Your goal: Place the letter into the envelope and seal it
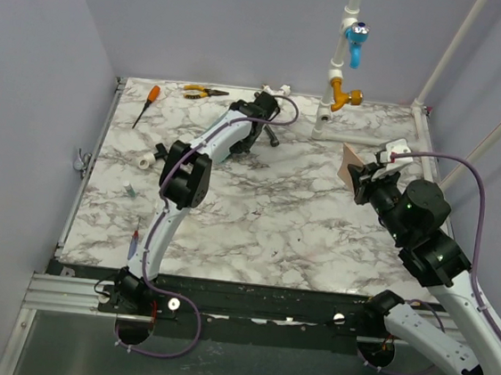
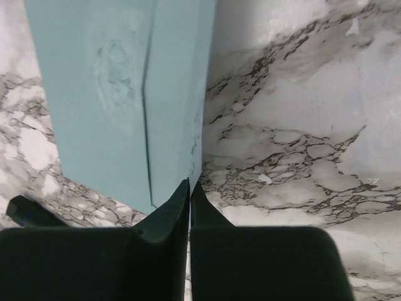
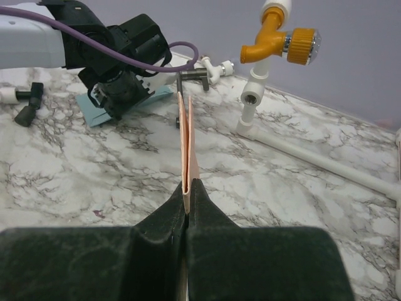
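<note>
The light teal envelope (image 2: 113, 88) lies flat on the marble table, its fold-over flap (image 2: 178, 81) along its right side. My left gripper (image 2: 190, 185) is shut, its tips pinched on the near edge of that flap. From above, the left gripper (image 1: 253, 141) is at the far middle of the table, and only a sliver of the envelope (image 1: 221, 156) shows beside the arm. My right gripper (image 3: 188, 185) is shut on the peach letter (image 3: 185, 138), held upright and edge-on above the table. In the top view the letter (image 1: 350, 165) stands at the right gripper (image 1: 360, 177).
A white pipe stand with an orange valve (image 1: 346, 95) and a blue valve (image 1: 357, 39) rises at the back right; its pipe (image 3: 326, 160) runs along the table. A screwdriver (image 1: 144, 105) and pliers (image 1: 205, 92) lie at the back left.
</note>
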### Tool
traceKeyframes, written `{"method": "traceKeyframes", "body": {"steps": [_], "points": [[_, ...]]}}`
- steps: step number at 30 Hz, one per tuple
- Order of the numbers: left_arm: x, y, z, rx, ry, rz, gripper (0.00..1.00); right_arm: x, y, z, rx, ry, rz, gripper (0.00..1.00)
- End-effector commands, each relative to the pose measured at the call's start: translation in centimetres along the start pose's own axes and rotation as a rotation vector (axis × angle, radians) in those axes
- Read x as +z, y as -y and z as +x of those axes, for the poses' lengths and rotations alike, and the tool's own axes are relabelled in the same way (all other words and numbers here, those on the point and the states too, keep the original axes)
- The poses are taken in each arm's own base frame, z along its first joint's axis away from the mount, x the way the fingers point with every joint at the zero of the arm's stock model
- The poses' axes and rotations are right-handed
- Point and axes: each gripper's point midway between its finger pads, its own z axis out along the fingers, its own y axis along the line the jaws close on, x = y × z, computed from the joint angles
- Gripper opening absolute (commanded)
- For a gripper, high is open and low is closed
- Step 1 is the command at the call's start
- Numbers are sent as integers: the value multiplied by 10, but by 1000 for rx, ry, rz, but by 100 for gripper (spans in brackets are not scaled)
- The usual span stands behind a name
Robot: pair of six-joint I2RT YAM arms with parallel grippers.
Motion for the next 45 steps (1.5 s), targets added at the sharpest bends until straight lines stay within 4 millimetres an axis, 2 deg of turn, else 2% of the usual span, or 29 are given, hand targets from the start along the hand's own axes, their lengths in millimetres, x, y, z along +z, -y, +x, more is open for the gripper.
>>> {"method": "traceKeyframes", "body": {"steps": [1, 5, 12, 14, 18, 20, 21, 23, 25, 26, 30, 32, 33, 34, 35, 37, 39, 41, 43, 45], "points": [[-23, 10, 24, -53, -51, 95, 0, -4, -1, -8, -2, 11, -20, 1], [-59, 37, 63, -21, -81, 212, 0, 2, -7, -2, 12, -25, -40, 1], [-115, 94, 168, 244, -77, 357, 0, 12, -26, 17, 56, -85, -115, 1], [-125, 113, 202, 328, -112, 427, 0, 15, -33, 23, 70, -101, -145, 1], [-141, 146, 239, 461, -152, 561, 0, 19, -44, 37, 127, -136, -182, 1], [-148, 157, 244, 504, -152, 613, 0, 19, -54, 43, 153, -150, -225, 1], [-153, 160, 242, 522, -137, 628, 3, 19, -57, 45, 163, -155, -237, 1], [-167, 163, 236, 564, -88, 651, 17, 19, -61, 51, 176, -172, -250, 1], [-188, 163, 227, 596, -26, 690, 35, 19, -62, 58, 183, -187, -254, 1], [-201, 162, 224, 617, 2, 720, 43, 19, -63, 59, 187, -191, -259, 1], [-263, 149, 215, 703, 86, 859, 56, 23, -71, 67, 196, -200, -293, 1], [-281, 136, 202, 675, 141, 880, 69, 28, -78, 71, 203, -209, -319, 1], [-284, 126, 191, 636, 173, 870, 79, 30, -80, 72, 208, -214, -326, 1], [-282, 114, 181, 586, 197, 847, 85, 33, -83, 74, 212, -222, -337, 1], [-278, 102, 169, 528, 223, 816, 98, 35, -85, 75, 215, -227, -349, 1], [-258, 70, 142, 375, 259, 717, 99, 41, -90, 76, 224, -232, -367, 1], [-219, 33, 121, 212, 251, 529, 99, 48, -96, 75, 241, -228, -385, 1], [-172, 0, 116, 159, 202, 272, 99, 57, -105, 74, 268, -223, -421, 1], [-137, -7, 123, 194, 130, 140, 99, 66, -114, 74, 297, -224, -459, 1], [-115, 4, 135, 241, 56, 132, 99, 77, -122, 77, 324, -225, -482, 1]]}}
